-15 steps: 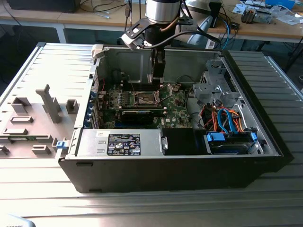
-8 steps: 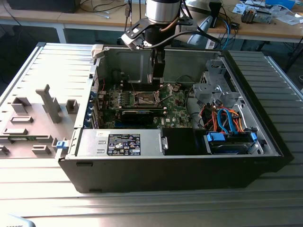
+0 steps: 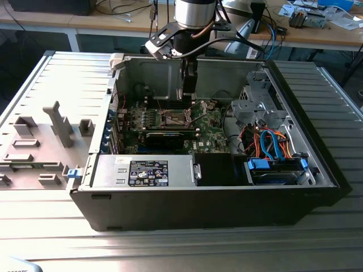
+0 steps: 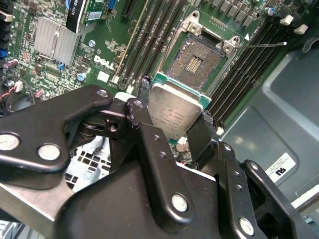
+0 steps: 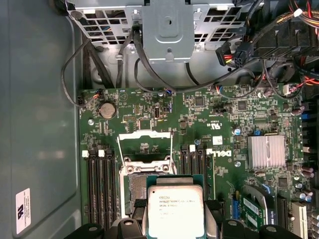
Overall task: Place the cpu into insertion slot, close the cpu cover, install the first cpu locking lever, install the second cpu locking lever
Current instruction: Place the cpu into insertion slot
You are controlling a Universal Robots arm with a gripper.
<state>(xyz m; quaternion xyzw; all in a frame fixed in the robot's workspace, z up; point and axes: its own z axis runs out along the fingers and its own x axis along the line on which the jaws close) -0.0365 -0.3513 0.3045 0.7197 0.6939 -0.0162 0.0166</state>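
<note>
My gripper (image 4: 177, 102) is shut on the cpu (image 4: 173, 113), a small square chip with a silver-grey top, its black fingers (image 4: 144, 87) pressing on two opposite edges. In the first wrist view the cpu (image 5: 175, 211) hangs over the green board, partly overlapping the insertion slot (image 5: 135, 190). The insertion slot (image 4: 196, 59) is a dark square recess with a silver border, and nothing sits in it. The cpu cover (image 5: 144, 134) stands flipped open beyond the slot. A thin wire lever (image 4: 266, 45) sticks out beside the socket. In the exterior view my gripper (image 3: 189, 97) reaches down into the open case above the socket (image 3: 173, 118).
Long memory slots (image 5: 97, 184) flank the socket on both sides. A finned heatsink (image 5: 266, 151) and a long black card (image 3: 164, 136) sit nearby. A metal drive cage (image 3: 255, 105) and bundled cables (image 3: 272, 141) fill the exterior view's right. The case walls (image 3: 142, 71) enclose the board.
</note>
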